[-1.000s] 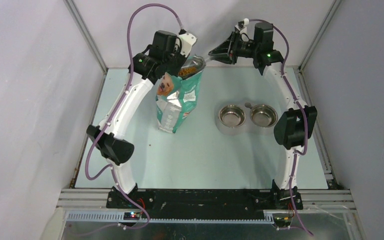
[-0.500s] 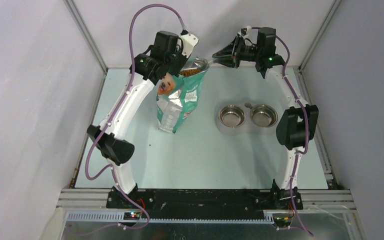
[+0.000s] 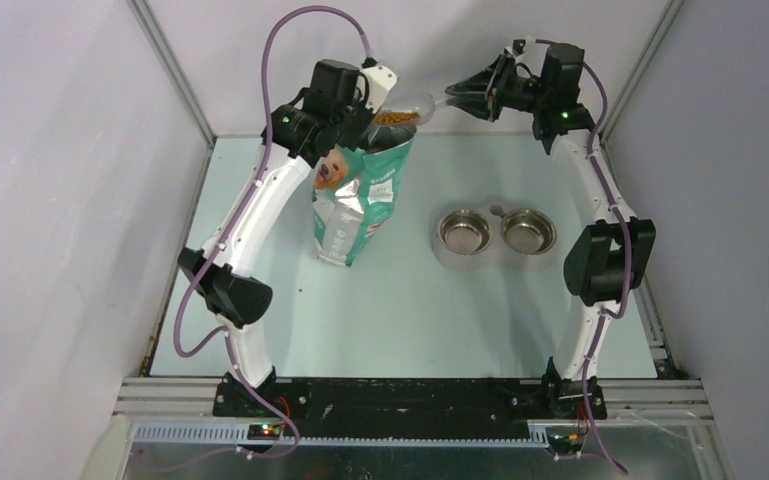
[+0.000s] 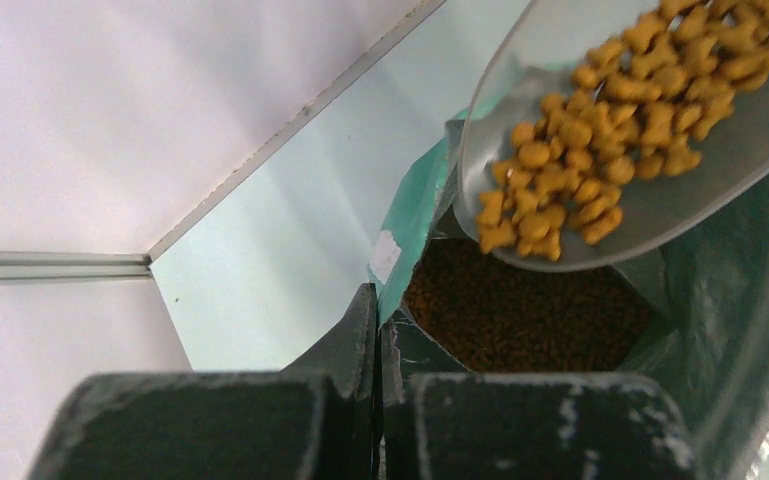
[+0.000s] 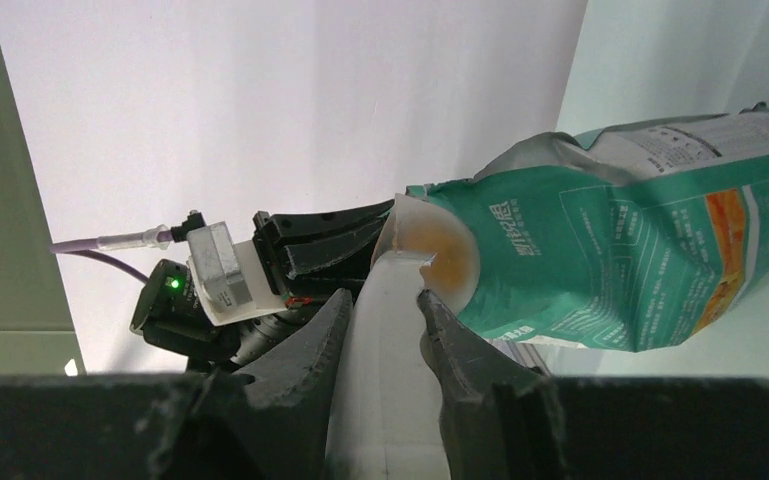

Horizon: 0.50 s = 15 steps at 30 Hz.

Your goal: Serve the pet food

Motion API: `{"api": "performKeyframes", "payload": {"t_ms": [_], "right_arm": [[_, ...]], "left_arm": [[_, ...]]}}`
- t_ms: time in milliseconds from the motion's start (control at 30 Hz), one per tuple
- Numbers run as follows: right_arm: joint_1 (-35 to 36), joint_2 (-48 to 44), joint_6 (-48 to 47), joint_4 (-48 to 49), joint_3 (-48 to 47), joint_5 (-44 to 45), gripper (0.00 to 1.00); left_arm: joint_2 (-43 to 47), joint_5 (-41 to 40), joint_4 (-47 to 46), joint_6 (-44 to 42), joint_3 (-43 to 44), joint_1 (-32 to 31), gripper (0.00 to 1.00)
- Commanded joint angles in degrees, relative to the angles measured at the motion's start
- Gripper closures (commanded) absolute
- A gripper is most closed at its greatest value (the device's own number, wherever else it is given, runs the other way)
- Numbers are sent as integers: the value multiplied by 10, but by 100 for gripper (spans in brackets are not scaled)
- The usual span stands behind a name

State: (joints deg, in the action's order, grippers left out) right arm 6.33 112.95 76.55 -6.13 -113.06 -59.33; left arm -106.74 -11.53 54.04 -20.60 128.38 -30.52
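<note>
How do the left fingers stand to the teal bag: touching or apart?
Touching. The left wrist view shows the left fingers closed together with the rim of the teal bag running down and pinched between them, no gap visible.

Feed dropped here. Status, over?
Left gripper shut on bag. Right gripper shut on scoop. Pet food in scoop above bag mouth. Bowls empty, path looks clear.
</note>
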Motion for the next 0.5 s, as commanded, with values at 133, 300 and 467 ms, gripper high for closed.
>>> {"api": "performKeyframes", "payload": {"t_ms": [133, 300, 467], "right_arm": [[-23, -64, -2, 36, 30, 4, 100], [-42, -85, 21, 85, 71, -6, 100], [-57, -115, 36, 114, 112, -17, 100]], "left_arm": [[35, -33, -101, -23, 28, 4, 100], [27, -42, -102, -22, 35, 11, 100], [28, -49, -101, -28, 29, 15, 100]]}}
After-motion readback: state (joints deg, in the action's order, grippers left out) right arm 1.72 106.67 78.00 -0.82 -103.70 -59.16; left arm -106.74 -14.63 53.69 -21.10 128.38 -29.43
